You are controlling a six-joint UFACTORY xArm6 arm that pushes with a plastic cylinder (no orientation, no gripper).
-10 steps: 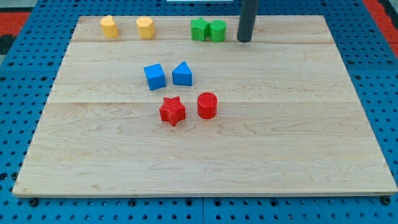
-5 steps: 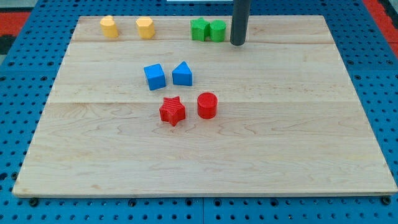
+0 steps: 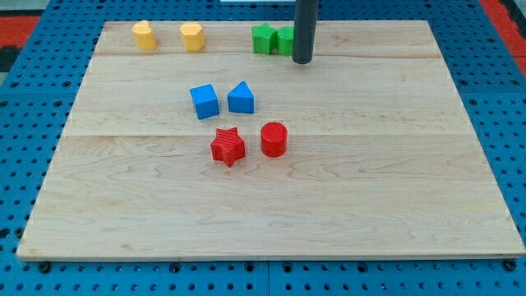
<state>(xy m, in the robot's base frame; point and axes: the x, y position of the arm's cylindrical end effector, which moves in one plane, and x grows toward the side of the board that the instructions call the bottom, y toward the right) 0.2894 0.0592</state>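
My tip (image 3: 302, 61) rests on the board near the view's top, just right of and slightly below the green cylinder (image 3: 285, 40), whose right side the rod hides. A green star (image 3: 263, 38) sits against that cylinder's left side. I cannot tell whether the tip touches the cylinder. Lower down, a blue cube (image 3: 205, 101) and a blue triangular block (image 3: 241, 98) stand side by side. Below them are a red star (image 3: 228, 146) and a red cylinder (image 3: 274, 138).
Two yellow blocks stand at the view's top left: a rounded one (image 3: 144, 34) and a hexagonal one (image 3: 191, 36). The wooden board (image 3: 394, 181) lies on a blue pegboard, with red matting at the top corners.
The rod has slid to the view's left and slightly down, from well right of the green cylinder to beside it, now covering its right edge. No block has visibly moved.
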